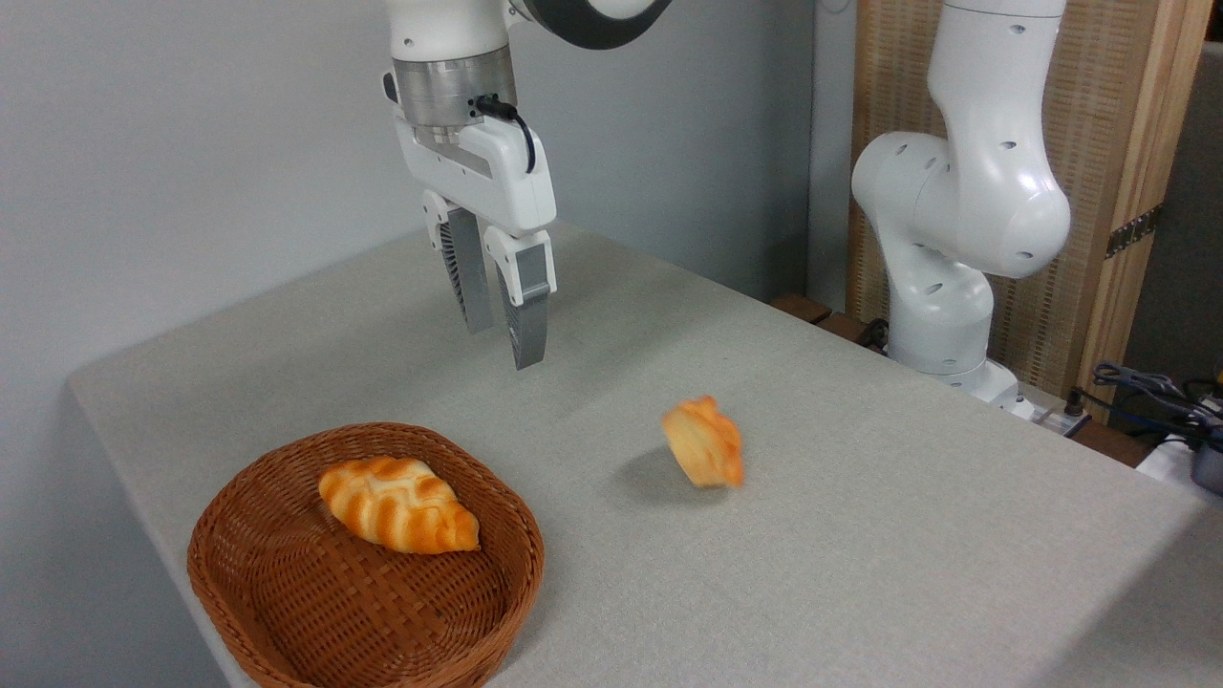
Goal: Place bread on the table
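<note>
Tumbling over the light grey-beige fabric worktop (860,535): small round orange-topped bread bun (704,441), right of the brown wicker basket (287,592).
Fingers (525,325) released, empty, hanging above; retreat should go straight up.

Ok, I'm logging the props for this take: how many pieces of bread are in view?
2. The small round bread is out on the table, right of the basket, slightly blurred. The croissant-shaped loaf lies inside the basket. Nothing seems hidden.
</note>
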`<state>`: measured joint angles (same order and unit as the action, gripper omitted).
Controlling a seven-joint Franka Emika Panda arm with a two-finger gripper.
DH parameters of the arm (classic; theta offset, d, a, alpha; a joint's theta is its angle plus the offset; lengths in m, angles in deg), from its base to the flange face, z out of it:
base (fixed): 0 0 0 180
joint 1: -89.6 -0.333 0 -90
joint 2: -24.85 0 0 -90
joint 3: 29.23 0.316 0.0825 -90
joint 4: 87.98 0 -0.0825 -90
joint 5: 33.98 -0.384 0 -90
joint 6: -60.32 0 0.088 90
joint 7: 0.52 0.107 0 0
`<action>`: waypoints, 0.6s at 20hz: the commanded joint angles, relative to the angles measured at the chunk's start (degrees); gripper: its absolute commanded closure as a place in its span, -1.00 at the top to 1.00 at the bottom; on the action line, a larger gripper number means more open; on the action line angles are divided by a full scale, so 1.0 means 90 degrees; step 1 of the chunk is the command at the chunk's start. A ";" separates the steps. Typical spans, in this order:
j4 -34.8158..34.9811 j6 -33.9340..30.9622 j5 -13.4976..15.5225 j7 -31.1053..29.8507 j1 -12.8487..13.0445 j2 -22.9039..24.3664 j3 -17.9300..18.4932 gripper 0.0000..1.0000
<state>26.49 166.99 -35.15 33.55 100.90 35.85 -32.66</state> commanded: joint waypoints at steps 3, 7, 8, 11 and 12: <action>0.0026 -0.0114 0.0150 0.0131 0.0083 0.0116 0.0118 1.00; -0.0004 -0.0114 0.0140 0.0140 0.0034 0.0067 0.0147 1.00; -0.0023 -0.0114 0.0140 0.0131 0.0034 0.0057 0.0147 1.00; -0.0033 -0.0114 0.0140 -0.0151 0.0024 0.0057 0.0147 1.00; -0.0120 -0.0123 0.0140 -0.0346 -0.0063 -0.0030 0.0137 1.00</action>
<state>26.49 166.99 -35.15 33.06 101.05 36.05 -31.94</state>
